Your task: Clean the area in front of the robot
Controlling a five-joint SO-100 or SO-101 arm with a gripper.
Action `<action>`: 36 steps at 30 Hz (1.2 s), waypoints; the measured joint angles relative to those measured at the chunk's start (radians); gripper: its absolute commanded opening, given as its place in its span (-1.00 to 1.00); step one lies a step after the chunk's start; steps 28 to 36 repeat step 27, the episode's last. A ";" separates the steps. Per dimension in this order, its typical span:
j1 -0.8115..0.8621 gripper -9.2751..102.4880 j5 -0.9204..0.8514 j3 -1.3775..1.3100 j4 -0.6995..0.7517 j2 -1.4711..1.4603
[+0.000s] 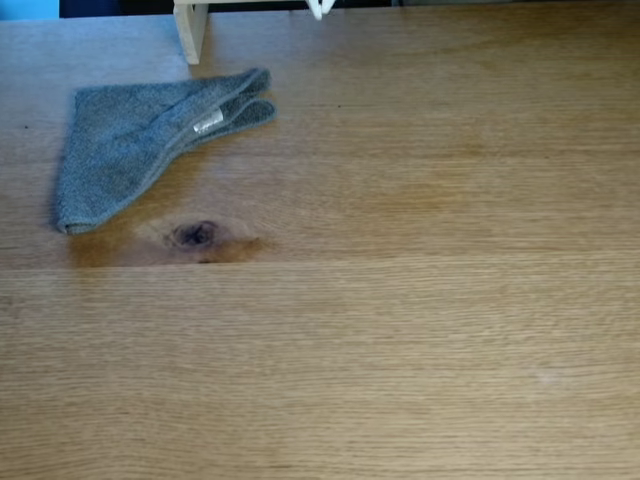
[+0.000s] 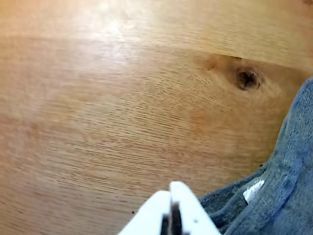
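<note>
The area in front of the robot is a light-brown wooden tabletop [image 1: 400, 320] with a dark round knot [image 1: 195, 234]. A grey folded terry cloth [image 1: 130, 140] lies at the back left, a small white label on its fold. A white tip of the robot [image 1: 318, 8] pokes in at the top edge. In the wrist view my white gripper [image 2: 171, 186] enters from the bottom, its fingers pressed together with nothing between them. It hovers over bare wood, just left of the cloth [image 2: 288, 181], and the knot [image 2: 247, 78] lies further ahead.
A pale wooden post [image 1: 190, 30] stands at the back, just behind the cloth. Bare wood stretches across the middle, right and front of the table. A faint plank seam [image 1: 400, 262] runs across it.
</note>
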 measured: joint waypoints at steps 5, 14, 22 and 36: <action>-0.035 -0.84 0.028 0.000 0.098 0.011; -0.026 -0.67 0.035 0.000 0.106 0.012; -0.026 -0.72 0.035 0.000 0.106 0.012; -0.026 -0.74 0.035 0.000 0.106 0.012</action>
